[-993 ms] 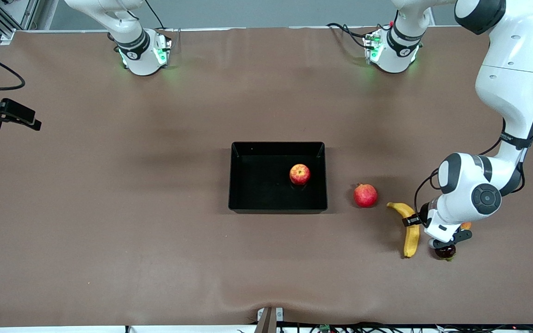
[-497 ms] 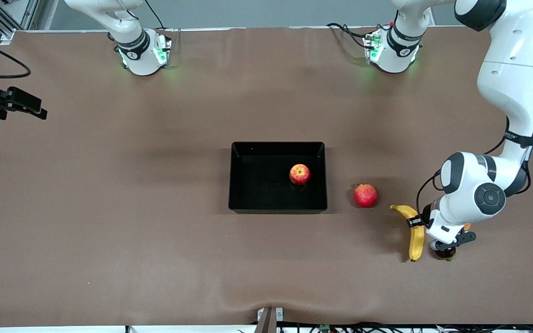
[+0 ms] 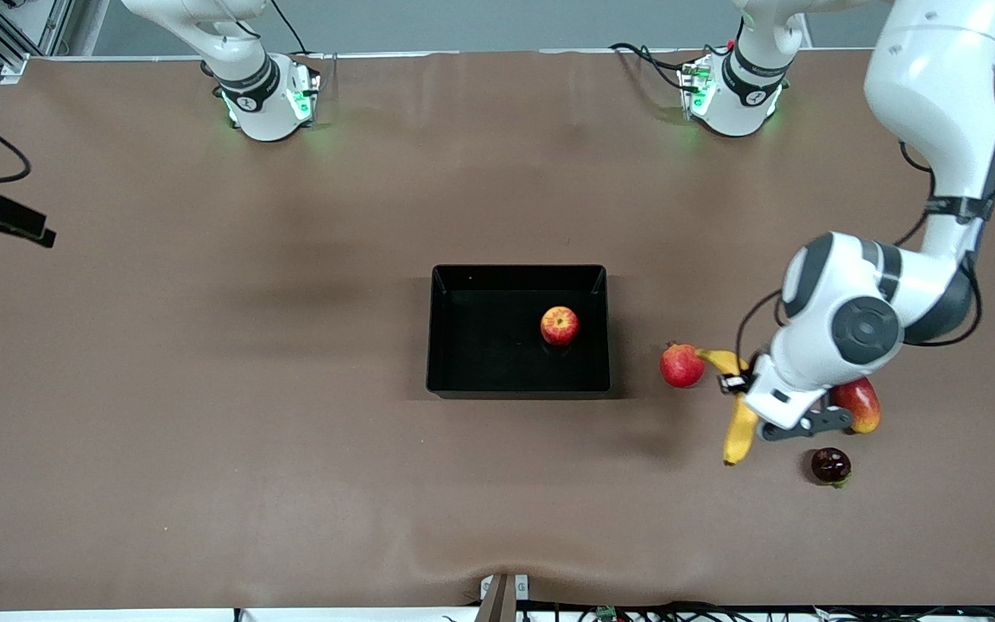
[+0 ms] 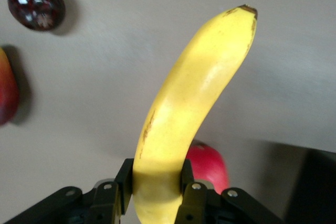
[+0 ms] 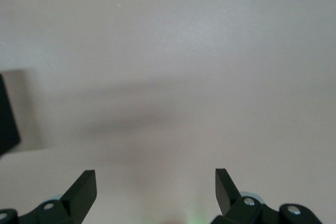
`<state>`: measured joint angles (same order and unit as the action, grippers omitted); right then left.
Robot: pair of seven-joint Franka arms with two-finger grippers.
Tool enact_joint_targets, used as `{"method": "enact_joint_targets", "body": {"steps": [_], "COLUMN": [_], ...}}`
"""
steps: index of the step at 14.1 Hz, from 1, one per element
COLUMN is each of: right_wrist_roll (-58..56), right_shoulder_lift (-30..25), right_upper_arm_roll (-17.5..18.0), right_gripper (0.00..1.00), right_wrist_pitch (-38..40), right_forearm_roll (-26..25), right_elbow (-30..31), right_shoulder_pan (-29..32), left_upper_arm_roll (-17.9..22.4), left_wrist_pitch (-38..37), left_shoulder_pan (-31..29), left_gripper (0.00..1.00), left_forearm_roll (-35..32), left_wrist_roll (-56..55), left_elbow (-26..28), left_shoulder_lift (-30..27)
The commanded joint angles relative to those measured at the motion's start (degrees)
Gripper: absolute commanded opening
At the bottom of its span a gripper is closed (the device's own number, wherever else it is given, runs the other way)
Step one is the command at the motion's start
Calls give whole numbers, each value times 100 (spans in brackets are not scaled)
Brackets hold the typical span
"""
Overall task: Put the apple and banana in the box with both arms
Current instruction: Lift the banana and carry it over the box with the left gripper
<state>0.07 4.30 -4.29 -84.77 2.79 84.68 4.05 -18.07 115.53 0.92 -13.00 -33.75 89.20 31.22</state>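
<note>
The apple [image 3: 560,326] lies in the black box [image 3: 480,345], near the wall toward the left arm's end. My left gripper [image 3: 734,385] is shut on the banana [image 3: 739,428] near its stem end and holds it in the air, over the table beside a pink-red round fruit [image 3: 681,364]. In the left wrist view the fingers [image 4: 124,182] clamp the banana [image 4: 194,93], and its tip points away. My right gripper [image 5: 156,182] is open and empty over bare table; it shows at the edge of the front view [image 3: 1,220], where it waits.
A red-yellow mango [image 3: 860,404] and a dark purple fruit [image 3: 831,465] lie on the table under and beside the left arm's wrist. Both also show in the left wrist view, the mango [image 4: 6,95] and the dark fruit [image 4: 35,4]. A corner of the box [image 4: 320,192] shows there too.
My left gripper has lifted the banana off the table and carried it toward the pink-red fruit and the box. The mango now shows. My right gripper has shifted slightly.
</note>
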Motion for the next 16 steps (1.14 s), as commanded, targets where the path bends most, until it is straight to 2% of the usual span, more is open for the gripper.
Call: {"method": "enact_joint_targets", "body": {"steps": [1, 3, 6, 9, 12, 16], "right_wrist_roll": [-130, -288, -219, 132, 151, 160], "right_shoulder_lift": [-113, -131, -157, -157, -157, -254], "right_upper_arm_roll": [60, 112, 121, 121, 121, 113], "right_gripper": [100, 100, 100, 100, 100, 100], "right_wrist_pitch": [-22, -31, 4, -14, 48, 206], "right_forearm_roll": [476, 302, -234, -314, -218, -209], "right_elbow": [-30, -30, -30, -30, -22, 22], "right_shoulder_pan": [377, 177, -420, -686, -678, -642], "left_upper_arm_roll": [40, 40, 49, 127, 181, 163], "left_wrist_pitch": [-487, -497, -444, -374, -321, 178], "left_shoulder_pan": [591, 1074, 1707, 2621, 2878, 3176], "left_gripper": [0, 0, 0, 0, 0, 0], "left_forearm_roll": [-18, -27, -53, -141, -177, -133], "left_wrist_roll": [-936, -1623, -2309, -2871, -3190, -3260], "left_elbow": [-288, -315, -324, -796, -1018, -1036], "left_shoulder_lift": [-64, -46, 24, 436, 639, 815]}}
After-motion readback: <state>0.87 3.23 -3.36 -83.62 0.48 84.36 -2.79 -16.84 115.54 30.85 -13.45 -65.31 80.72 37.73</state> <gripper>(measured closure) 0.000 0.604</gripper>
